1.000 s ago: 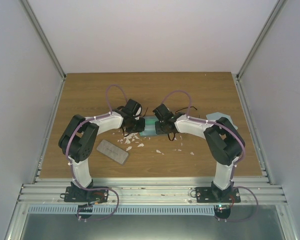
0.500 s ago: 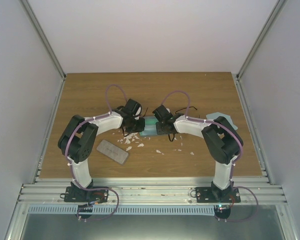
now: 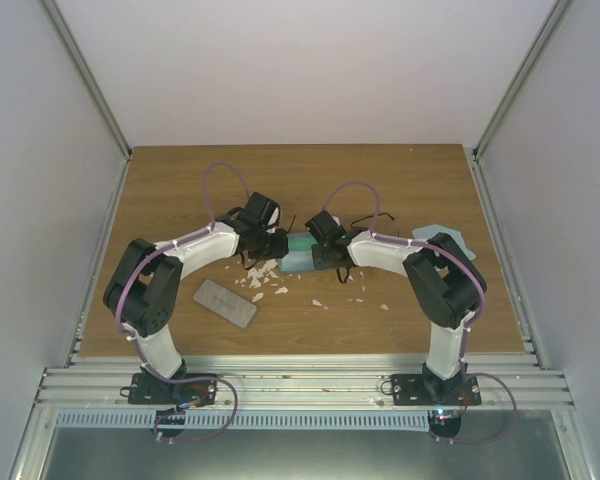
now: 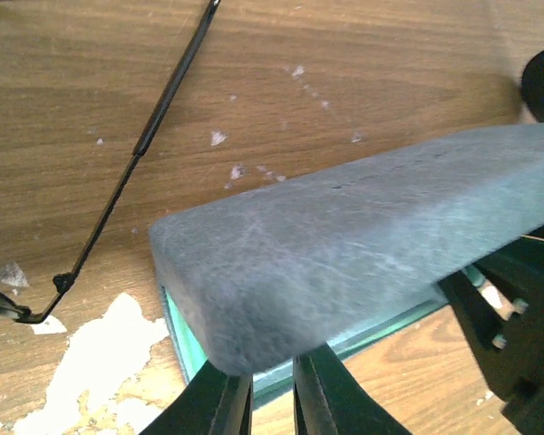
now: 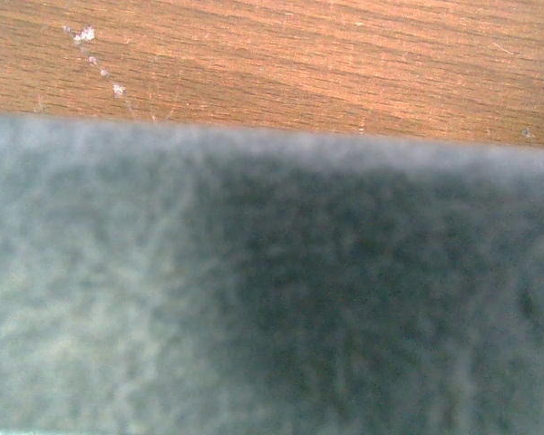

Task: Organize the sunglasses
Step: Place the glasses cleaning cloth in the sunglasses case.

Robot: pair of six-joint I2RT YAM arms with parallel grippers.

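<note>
While my left gripper (image 4: 272, 405) is almost shut at the left end of the blue-grey case (image 4: 363, 240), whose lid tilts up over a teal lining, my right gripper (image 3: 323, 243) is at the case's right end. It is slightly open, though its camera shows only blurred grey. 1 pair of sunglasses (image 4: 131, 159) lies on the wooden surface (image 4: 363, 63) just left of the case, and the other pair (image 3: 368, 217) lies just beyond my right arm.
</note>
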